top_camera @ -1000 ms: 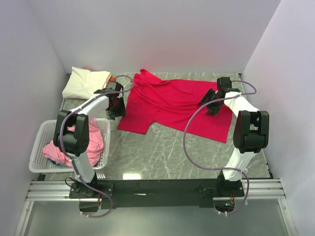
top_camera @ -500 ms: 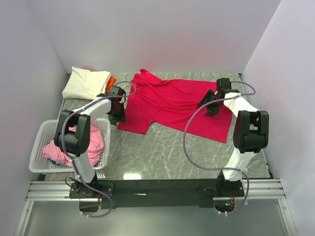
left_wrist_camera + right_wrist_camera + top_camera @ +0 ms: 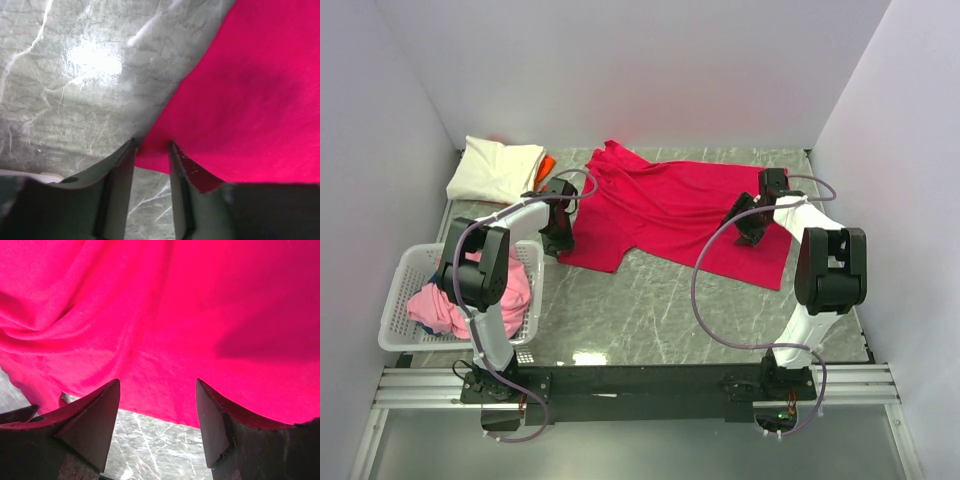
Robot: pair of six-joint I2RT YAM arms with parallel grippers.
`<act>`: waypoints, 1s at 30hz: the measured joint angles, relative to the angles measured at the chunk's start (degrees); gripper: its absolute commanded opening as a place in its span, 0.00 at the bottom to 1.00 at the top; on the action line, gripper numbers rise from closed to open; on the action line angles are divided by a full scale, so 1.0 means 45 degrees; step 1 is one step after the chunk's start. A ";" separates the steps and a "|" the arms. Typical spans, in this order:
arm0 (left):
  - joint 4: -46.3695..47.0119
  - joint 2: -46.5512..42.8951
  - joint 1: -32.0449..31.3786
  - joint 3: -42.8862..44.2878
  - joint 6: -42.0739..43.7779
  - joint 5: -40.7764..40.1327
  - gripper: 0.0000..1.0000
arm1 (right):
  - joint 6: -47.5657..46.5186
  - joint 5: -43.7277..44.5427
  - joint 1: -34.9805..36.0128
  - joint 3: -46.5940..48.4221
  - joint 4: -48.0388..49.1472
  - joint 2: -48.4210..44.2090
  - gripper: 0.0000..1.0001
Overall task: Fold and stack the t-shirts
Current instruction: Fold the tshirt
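Note:
A crimson red t-shirt [image 3: 680, 215] lies spread on the marble table, partly rumpled. My left gripper [image 3: 558, 240] is down at its near-left sleeve corner. In the left wrist view the red t-shirt's corner [image 3: 250, 90] pokes between the tips of the left gripper [image 3: 152, 145], whose jaws stand narrowly apart with table showing between them. My right gripper [image 3: 745, 228] hovers over the shirt's right side. In the right wrist view the right gripper [image 3: 157, 382] is partly open above the red t-shirt's hem [image 3: 165, 315], holding nothing. A folded cream-white t-shirt [image 3: 495, 168] lies at the back left, with an orange t-shirt [image 3: 546, 163] peeking out beside it.
A white lattice basket [image 3: 395, 300] stands at the near left and holds crumpled pink t-shirts [image 3: 470, 290]. White walls close in the table at the back and on both sides. Bare marble [image 3: 650, 300] runs between the red shirt and the arm bases.
My left gripper has slid down and slightly right to the sleeve corner, and its jaws have narrowed. My right gripper has drifted a little toward the near side over the shirt.

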 measured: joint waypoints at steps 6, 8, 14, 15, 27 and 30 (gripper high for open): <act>0.0112 0.0039 -0.0005 0.0000 -0.0209 0.0180 0.14 | -0.0151 0.0005 0.0010 -0.0209 0.0000 -0.0379 0.68; 0.0131 0.0039 -0.0005 -0.0005 -0.0243 0.0248 0.06 | -0.0155 0.0024 0.0010 -0.0267 -0.0039 -0.0607 0.68; 0.0165 0.0024 0.0000 -0.0024 -0.0180 0.0413 0.01 | -0.0238 0.0792 0.0010 -0.0457 -0.0277 -0.1331 0.70; 0.0165 0.0015 0.0005 -0.0019 -0.0180 0.0437 0.01 | -0.0253 0.1146 0.0010 -0.0520 -0.0476 -0.1496 0.70; 0.0287 -0.0296 -0.0005 -0.0083 -0.0223 0.2074 0.01 | -0.0379 0.3750 -0.2662 -0.4231 -0.1812 -0.4619 0.66; 0.0408 -0.0588 0.0000 -0.0180 -0.0204 0.2356 0.01 | -0.0427 0.3759 -0.3541 -0.4877 -0.1909 -0.5251 0.59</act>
